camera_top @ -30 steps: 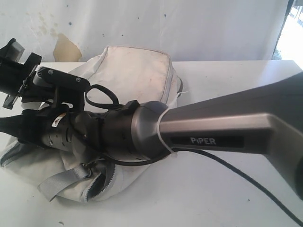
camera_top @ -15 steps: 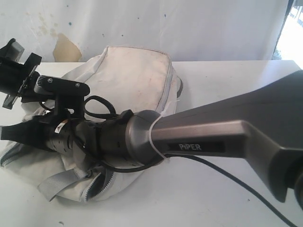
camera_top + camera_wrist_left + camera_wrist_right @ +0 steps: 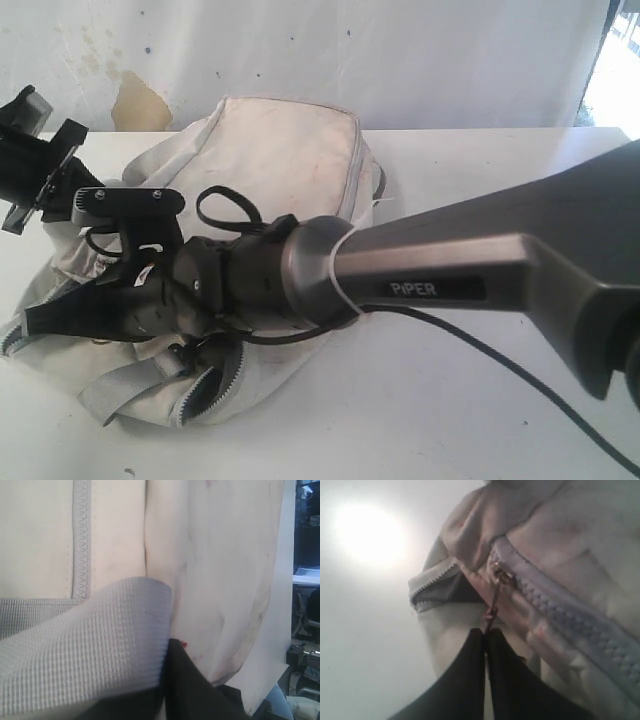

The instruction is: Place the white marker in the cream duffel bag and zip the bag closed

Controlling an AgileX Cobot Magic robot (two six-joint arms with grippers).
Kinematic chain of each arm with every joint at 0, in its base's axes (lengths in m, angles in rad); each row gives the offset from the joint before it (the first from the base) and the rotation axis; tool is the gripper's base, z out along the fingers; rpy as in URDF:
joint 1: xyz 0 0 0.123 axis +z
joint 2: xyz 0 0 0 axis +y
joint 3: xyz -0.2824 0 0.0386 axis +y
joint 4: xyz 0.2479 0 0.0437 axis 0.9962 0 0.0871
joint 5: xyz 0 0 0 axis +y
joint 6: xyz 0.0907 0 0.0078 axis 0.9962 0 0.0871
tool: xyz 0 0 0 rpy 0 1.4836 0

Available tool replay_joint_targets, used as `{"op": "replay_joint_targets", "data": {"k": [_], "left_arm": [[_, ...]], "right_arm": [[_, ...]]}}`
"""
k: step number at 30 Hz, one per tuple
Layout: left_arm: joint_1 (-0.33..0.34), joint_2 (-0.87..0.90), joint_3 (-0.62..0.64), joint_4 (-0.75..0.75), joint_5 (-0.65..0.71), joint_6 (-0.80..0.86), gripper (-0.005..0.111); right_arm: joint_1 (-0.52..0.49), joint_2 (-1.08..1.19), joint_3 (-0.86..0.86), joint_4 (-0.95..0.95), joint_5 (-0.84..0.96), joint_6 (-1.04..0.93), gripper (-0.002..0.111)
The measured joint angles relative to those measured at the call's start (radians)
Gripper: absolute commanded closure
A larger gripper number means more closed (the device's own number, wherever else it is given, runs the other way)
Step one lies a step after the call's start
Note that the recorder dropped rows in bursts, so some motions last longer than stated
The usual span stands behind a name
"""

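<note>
1. Bag of soft, stained fabric: the cream duffel bag [image 3: 290, 150] lies slumped on the white tabletop [image 3: 420, 430], toward the left of the exterior view. Its near edge gapes where grey zipper teeth [image 3: 215, 385] stand apart.
2. In the right wrist view a grey zipper [image 3: 560, 615] runs along the bag's seam, and a small metal zipper pull [image 3: 493, 607] hangs from its slider.
3. The right gripper [image 3: 485, 636] has its dark jaws pressed tight together, pinching the end of that pull. In the exterior view its arm reaches from the right across the bag to the bag's left end.
4. A grey webbing strap [image 3: 85, 650] folds up against the bag's side in the left wrist view.
5. The left gripper [image 3: 175, 680] has its jaws closed, and as far as that view shows, the strap's fold is caught between them.
6. A black cable [image 3: 500, 365] trails from the right arm over the tabletop.
7. Behind the tabletop hangs a white, spotted backdrop [image 3: 420, 50].
</note>
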Motion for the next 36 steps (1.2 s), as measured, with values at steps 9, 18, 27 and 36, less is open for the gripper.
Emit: {"op": "replay_joint_targets", "data": {"k": [9, 18, 27, 36], "left_arm": [[0.000, 0.000, 0.000, 0.007, 0.010, 0.000, 0.106], [0.000, 0.000, 0.000, 0.041, 0.012, 0.010, 0.106], [0.000, -0.001, 0.000, 0.047, 0.007, 0.010, 0.106], [0.000, -0.001, 0.000, 0.078, 0.002, 0.012, 0.107]], "right_arm": [[-0.060, -0.079, -0.006, 0.000, 0.256, 0.000, 0.108], [-0.131, -0.132, -0.006, -0.058, 0.462, 0.000, 0.108], [-0.223, -0.179, -0.006, -0.120, 0.644, -0.002, 0.108], [-0.297, -0.224, -0.006, -0.230, 0.811, -0.002, 0.108]]}}
